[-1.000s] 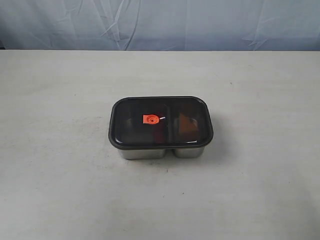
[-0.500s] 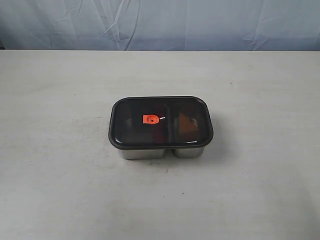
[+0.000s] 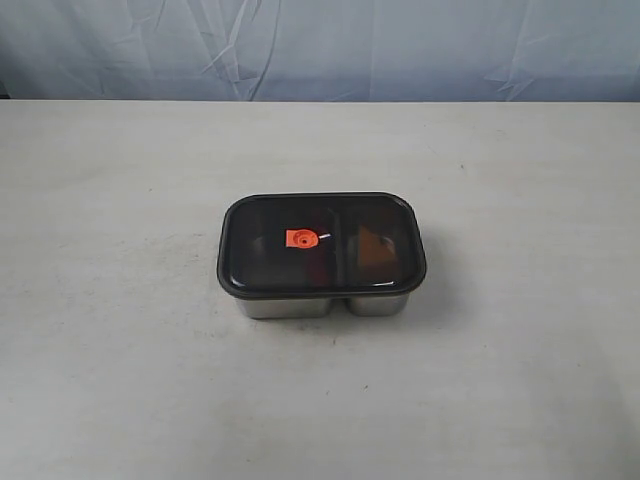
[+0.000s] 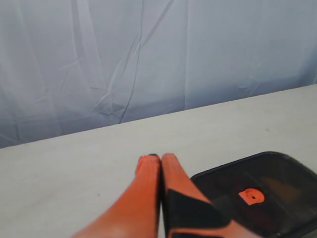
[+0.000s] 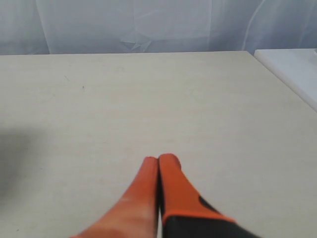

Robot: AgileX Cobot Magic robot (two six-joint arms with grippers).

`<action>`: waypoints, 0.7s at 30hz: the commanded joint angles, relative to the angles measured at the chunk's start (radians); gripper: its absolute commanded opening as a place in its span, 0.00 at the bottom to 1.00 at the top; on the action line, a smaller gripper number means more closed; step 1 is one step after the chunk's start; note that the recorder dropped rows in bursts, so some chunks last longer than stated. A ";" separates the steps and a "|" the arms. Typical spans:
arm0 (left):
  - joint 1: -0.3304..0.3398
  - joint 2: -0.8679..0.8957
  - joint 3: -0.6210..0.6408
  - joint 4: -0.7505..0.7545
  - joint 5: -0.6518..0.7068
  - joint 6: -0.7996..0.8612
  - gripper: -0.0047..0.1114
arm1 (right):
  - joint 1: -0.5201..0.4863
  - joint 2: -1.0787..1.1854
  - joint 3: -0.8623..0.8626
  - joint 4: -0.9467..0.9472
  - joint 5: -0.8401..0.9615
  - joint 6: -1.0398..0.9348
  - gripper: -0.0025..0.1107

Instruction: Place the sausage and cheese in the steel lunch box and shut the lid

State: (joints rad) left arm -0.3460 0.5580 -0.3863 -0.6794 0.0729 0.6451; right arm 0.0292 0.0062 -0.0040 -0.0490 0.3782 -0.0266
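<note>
Left wrist view gives me the left gripper with its two orange fingers pressed together, nothing between them. It sits above the table, near one corner of the lid but apart from it. On that lid I can see the orange-red valve.

On the right wrist camera, the right gripper is likewise closed, fingertips touching and empty. Only bare table lies under it, with a white ledge past the table's edge.

From the exterior camera, the steel lunch box stands near the middle of the pale table. The dark smoky lid lies flat on it, covering the whole rim. Through the lid I make out the divider between the two compartments. The cheese shows as an orange-brown wedge in the right compartment. A dim reddish shape in the left compartment, just below the valve, looks like the sausage, though the tinted lid blurs it. A creased pale blue cloth hangs behind the table.
</note>
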 commanded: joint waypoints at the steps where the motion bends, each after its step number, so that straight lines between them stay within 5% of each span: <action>1: 0.004 -0.004 0.002 0.090 -0.013 0.018 0.04 | -0.005 -0.006 0.004 -0.001 -0.014 -0.002 0.01; 7: 0.057 -0.059 0.002 0.106 -0.024 0.020 0.04 | -0.005 -0.006 0.004 -0.001 -0.016 -0.002 0.01; 15: 0.286 -0.288 0.037 0.116 0.290 0.016 0.04 | -0.005 -0.006 0.004 -0.001 -0.016 -0.002 0.01; 21: 0.307 -0.323 0.037 0.130 0.356 0.012 0.04 | -0.005 -0.006 0.004 -0.001 -0.016 -0.002 0.01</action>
State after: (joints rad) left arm -0.0432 0.2468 -0.3553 -0.5526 0.4077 0.6614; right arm 0.0292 0.0062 -0.0040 -0.0490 0.3762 -0.0266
